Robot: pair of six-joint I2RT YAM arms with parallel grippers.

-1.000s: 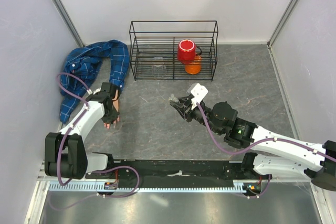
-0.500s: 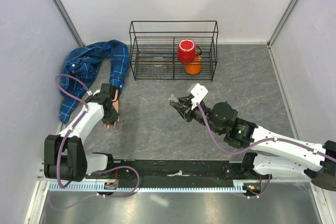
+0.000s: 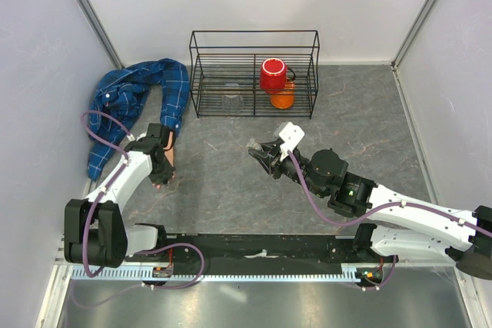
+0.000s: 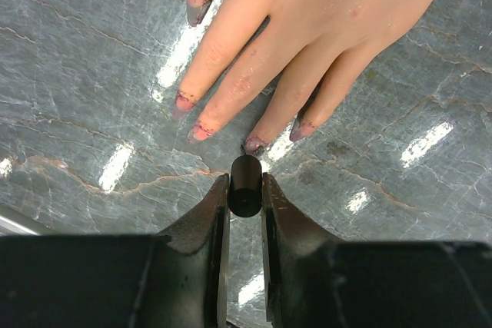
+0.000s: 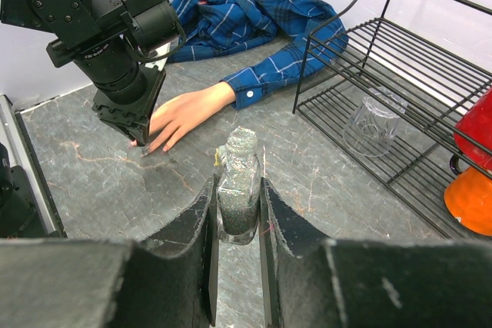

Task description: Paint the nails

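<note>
The fake hand (image 4: pixel 307 21) lies palm down on the grey table, its blue plaid sleeve (image 3: pixel 175 101) running back to the left. Its nails (image 4: pixel 198 132) show smears of dark polish. My left gripper (image 4: pixel 245 190) is shut on a black brush cap (image 4: pixel 245 178), which points down at the nail of one middle finger (image 4: pixel 254 144); the brush itself is hidden under the cap. In the top view the left gripper (image 3: pixel 160 173) covers most of the hand. My right gripper (image 5: pixel 239 197) is shut on an open glittery polish bottle (image 5: pixel 239 182), held upright mid-table (image 3: pixel 256 149).
A black wire rack (image 3: pixel 254 74) stands at the back with a red cup (image 3: pixel 273 74), an orange object (image 3: pixel 283 99) and a clear glass (image 3: pixel 231 101) in it. The crumpled shirt (image 3: pixel 127 94) lies at the back left near the wall.
My left gripper has shifted slightly over the fingertips with the brush cap in it. The right arm and bottle have not moved.
</note>
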